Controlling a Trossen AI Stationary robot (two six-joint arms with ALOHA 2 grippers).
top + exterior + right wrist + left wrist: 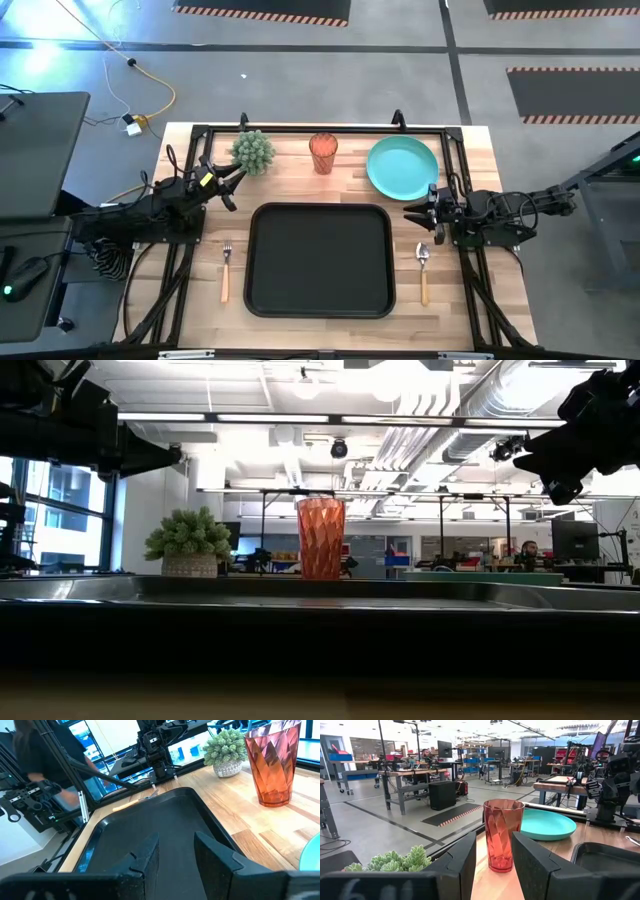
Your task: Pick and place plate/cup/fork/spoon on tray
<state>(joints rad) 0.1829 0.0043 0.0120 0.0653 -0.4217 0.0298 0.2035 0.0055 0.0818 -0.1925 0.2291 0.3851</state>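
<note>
The black tray (320,260) lies at the table's middle, toward the near edge. The fork (226,271) lies flat left of it, the spoon (423,270) flat right of it. Along the far edge stand the red-orange cup (323,152), upright on its base, and the teal plate (402,166), flat on the wood. My left gripper (233,186) hovers open near the tray's far left corner, pointing toward the cup (502,834). My right gripper (416,218) hovers open beside the tray's right rim, just near of the plate, pointing across the tray (150,825).
A spiky green potted plant (254,151) stands left of the cup, close to my left gripper. A black frame runs along the table's far and side edges. Bare wood shows between the tray and the far row of things.
</note>
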